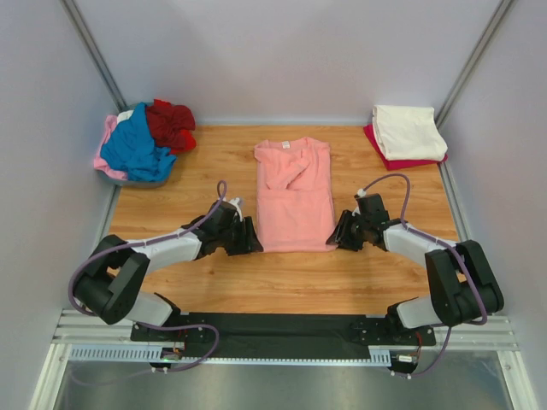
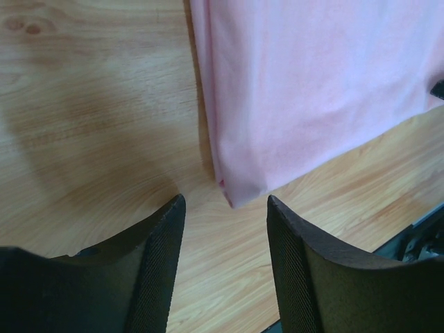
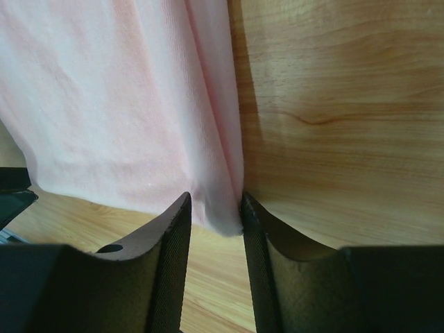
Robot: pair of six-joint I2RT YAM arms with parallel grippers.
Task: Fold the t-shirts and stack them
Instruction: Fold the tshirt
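Pink shirt corners: just ahead of wide L fingers, inside narrow R fingers.

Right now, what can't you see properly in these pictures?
Top view: pale pink shirt, mostly buried under the blue shirt and dark red shirt.
Top view: crimson shirt, covered by the folded cream shirt; only edges show.
Wrist views: salmon shirt cut off by frame edges; only hem corners show.
Right wrist view: whether the right end effector pinches the corner, unclear.

The salmon-pink t-shirt is soft matt cloth, the table smooth wood, the jaws matt, textured.
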